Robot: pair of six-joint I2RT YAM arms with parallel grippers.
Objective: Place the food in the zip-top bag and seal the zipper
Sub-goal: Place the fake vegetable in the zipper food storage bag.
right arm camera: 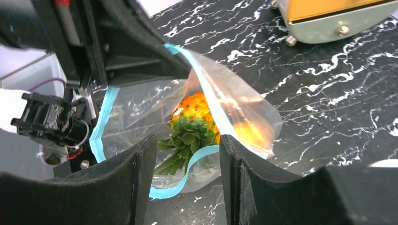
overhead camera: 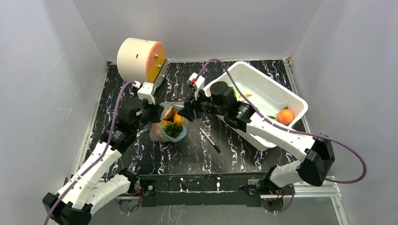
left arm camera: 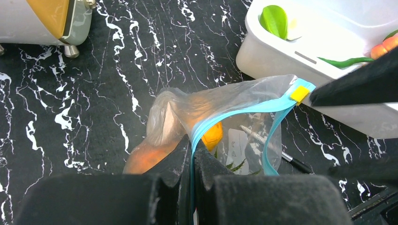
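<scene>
Overhead, the bag [overhead camera: 169, 124] sits left of the table's [overhead camera: 187, 154] middle, between the two tools. The left gripper [overhead camera: 157, 112] is at its 9 o'clock side and the right gripper [overhead camera: 184, 111] at its 3 o'clock side. Holding it from one end likely serves to spread the mouth, so the zipper's long axis runs from 9 to 3 o'clock. Inside lies a pineapple [overhead camera: 172, 125], long axis about 12 to 6, with its leaves toward 6. An orange fruit [overhead camera: 285, 116] waits in the tub [overhead camera: 244, 65] at 3 o'clock, so filling looks unfinished. A pen [overhead camera: 210, 139] lies at the bag's 4 o'clock.

From the left wrist, the left gripper [left arm camera: 192, 150] is clenched on the zipper [left arm camera: 244, 111]. The blue strip passes between its closed fingers and stretches up toward 2 o'clock, ending at a yellow tab [left arm camera: 299, 93]. A black finger of the right gripper hangs just beside that tab. This pinch seems to anchor one corner so the rim stays raised off the table.

From the right wrist, the right gripper [right arm camera: 187, 140] has its jaws parted, clamping nothing. The bag's gaping mouth shows between them. Whether a finger touches the rim I cannot tell. The pineapple [right arm camera: 197, 110] points its leaves at 7 o'clock, toward the opening.
</scene>
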